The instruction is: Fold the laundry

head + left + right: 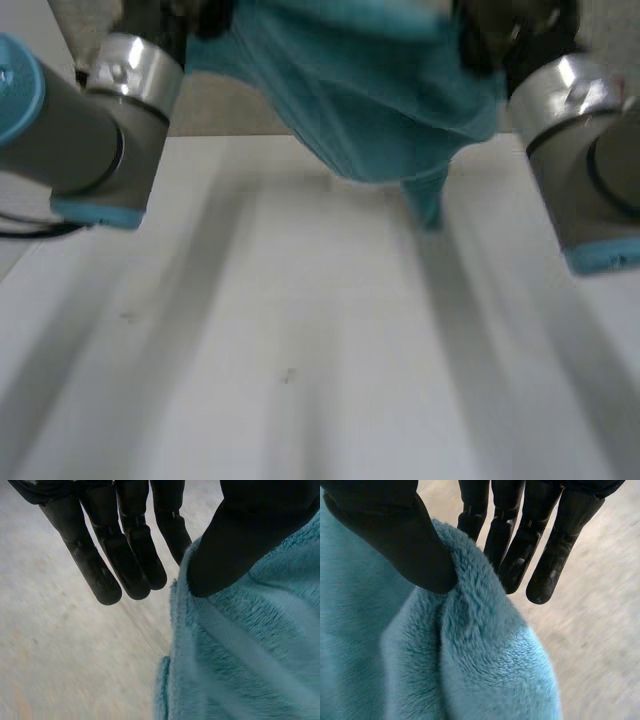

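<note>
Fluffy teal terry towel is held bunched above white table | left hand: edge pinched, thumb against straight fingers | right hand: edge pinched likewise

you see a white table with a small dark speck near its middle, and the low tip of a teal towel hanging by its far edge, contact unclear.
</note>
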Tool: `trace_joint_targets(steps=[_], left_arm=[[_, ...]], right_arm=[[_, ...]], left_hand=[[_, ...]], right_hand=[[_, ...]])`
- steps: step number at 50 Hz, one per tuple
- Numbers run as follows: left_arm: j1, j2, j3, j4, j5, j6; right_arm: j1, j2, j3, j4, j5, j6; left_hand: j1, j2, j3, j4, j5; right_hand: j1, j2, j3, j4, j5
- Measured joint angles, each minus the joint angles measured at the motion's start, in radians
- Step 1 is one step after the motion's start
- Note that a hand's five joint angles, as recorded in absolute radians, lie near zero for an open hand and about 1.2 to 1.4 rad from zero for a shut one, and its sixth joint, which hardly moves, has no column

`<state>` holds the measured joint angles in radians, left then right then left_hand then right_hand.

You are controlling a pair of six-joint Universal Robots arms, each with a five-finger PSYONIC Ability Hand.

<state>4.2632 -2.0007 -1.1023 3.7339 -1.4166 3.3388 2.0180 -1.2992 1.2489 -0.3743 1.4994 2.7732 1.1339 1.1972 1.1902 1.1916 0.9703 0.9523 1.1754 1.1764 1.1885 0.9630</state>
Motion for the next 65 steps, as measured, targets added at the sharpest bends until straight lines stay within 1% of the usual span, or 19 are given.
trace_joint_targets(steps=[8, 14, 16, 18, 21, 22, 24, 26, 34, 40, 50, 52, 57, 58, 59, 61, 62, 63, 65], left_arm=[[0.011, 0.026, -0.287, -0.09, 0.018, 0.026], [0.036, 0.039, -0.493, -0.163, 0.014, 0.123], [0.044, 0.063, -0.566, -0.179, 0.013, 0.176], [0.048, 0.09, -0.622, -0.188, 0.011, 0.217], [0.051, 0.141, -0.693, -0.197, 0.011, 0.261], [0.051, 0.157, -0.709, -0.198, 0.011, 0.268], [0.051, 0.194, -0.741, -0.203, 0.011, 0.279], [0.051, 0.238, -0.773, -0.21, 0.011, 0.286], [0.061, 0.361, -0.825, -0.253, 0.012, 0.281], [0.077, 0.426, -0.81, -0.29, 0.01, 0.275], [0.077, 0.472, -0.759, -0.302, 0.009, 0.254], [0.079, 0.48, -0.742, -0.302, 0.009, 0.247], [0.101, 0.483, -0.732, -0.303, 0.01, 0.246], [0.101, 0.483, -0.732, -0.303, 0.01, 0.246], [0.115, 0.482, -0.733, -0.303, 0.01, 0.247], [0.138, 0.48, -0.735, -0.301, 0.01, 0.249], [0.138, 0.48, -0.735, -0.301, 0.01, 0.249], [0.17, 0.474, -0.738, -0.296, 0.011, 0.25], [0.181, 0.47, -0.739, -0.294, 0.012, 0.25]], right_arm=[[0.047, 0.078, 0.165, 0.208, 0.009, -0.032], [0.083, 0.164, 0.269, 0.43, 0.014, -0.032], [0.096, 0.175, 0.285, 0.52, 0.0, -0.03], [0.103, 0.166, 0.29, 0.581, -0.017, -0.028], [0.106, 0.119, 0.281, 0.633, -0.044, -0.024], [0.104, 0.102, 0.275, 0.64, -0.05, -0.023], [0.1, 0.075, 0.264, 0.647, -0.058, -0.022], [0.077, 0.027, 0.232, 0.646, -0.069, -0.019], [-0.046, -0.018, 0.125, 0.621, -0.079, -0.024], [-0.127, 0.034, 0.067, 0.618, -0.071, -0.024], [-0.222, 0.122, 0.096, 0.606, -0.085, -0.023], [-0.269, 0.159, 0.117, 0.584, -0.122, -0.041], [-0.337, 0.21, 0.143, 0.554, -0.224, -0.126], [-0.337, 0.21, 0.143, 0.554, -0.224, -0.126], [-0.358, 0.225, 0.15, 0.548, -0.265, -0.175], [-0.376, 0.241, 0.153, 0.542, -0.303, -0.23], [-0.376, 0.241, 0.153, 0.542, -0.303, -0.23], [-0.392, 0.265, 0.15, 0.536, -0.345, -0.299], [-0.395, 0.274, 0.147, 0.534, -0.355, -0.318]], left_hand=[[0.0, 0.001, 0.001, 0.001, 0.0], [0.0, 0.001, 0.002, 0.004, 0.0], [0.0, 0.001, 0.002, 0.004, 0.0], [0.0, 0.001, 0.002, 0.004, 0.0], [0.0, 0.001, 0.002, 0.004, 0.0], [0.0, 0.001, 0.002, 0.004, 0.0], [0.0, 0.001, 0.002, 0.004, 0.0], [0.0, 0.001, 0.002, 0.004, 0.0], [0.0, 0.002, 0.002, 0.004, 0.0], [0.0, 0.002, 0.002, 0.004, 0.0], [0.0, 0.002, 0.002, 0.004, 0.0], [0.0, 0.002, 0.002, 0.004, 0.0], [0.0, 0.002, 0.002, 0.005, 0.0], [0.0, 0.002, 0.002, 0.005, 0.0], [0.0, 0.002, 0.002, 0.005, 0.0], [0.0, 0.002, 0.002, 0.005, 0.0], [0.0, 0.002, 0.002, 0.005, 0.0], [0.0, 0.002, 0.002, 0.005, 0.0], [0.0, 0.002, 0.002, 0.005, 0.0]], right_hand=[[0.0, 0.0, 0.001, 0.0, 0.009], [-0.004, -0.022, -0.02, -0.026, 0.002], [-0.012, -0.11, -0.103, -0.115, -0.063], [-0.108, -0.255, -0.244, -0.255, -0.188], [-0.553, -0.708, -0.704, -0.716, -0.663], [-0.553, -0.708, -0.704, -0.716, -0.663], [-0.705, -0.889, -0.893, -0.907, -0.851], [-0.746, -0.955, -0.962, -0.957, -0.898], [-0.746, -0.958, -0.965, -0.957, -0.9], [-0.746, -0.958, -0.965, -0.957, -0.9], [-0.743, -0.953, -0.955, -0.955, -0.9], [-0.694, -0.865, -0.864, -0.877, -0.826], [-0.61, -0.784, -0.777, -0.791, -0.751], [-0.61, -0.784, -0.777, -0.791, -0.751], [-0.601, -0.775, -0.768, -0.781, -0.742], [-0.548, -0.707, -0.706, -0.717, -0.685], [-0.548, -0.707, -0.706, -0.717, -0.685], [-0.514, -0.662, -0.662, -0.674, -0.647], [-0.514, -0.662, -0.662, -0.674, -0.647]])
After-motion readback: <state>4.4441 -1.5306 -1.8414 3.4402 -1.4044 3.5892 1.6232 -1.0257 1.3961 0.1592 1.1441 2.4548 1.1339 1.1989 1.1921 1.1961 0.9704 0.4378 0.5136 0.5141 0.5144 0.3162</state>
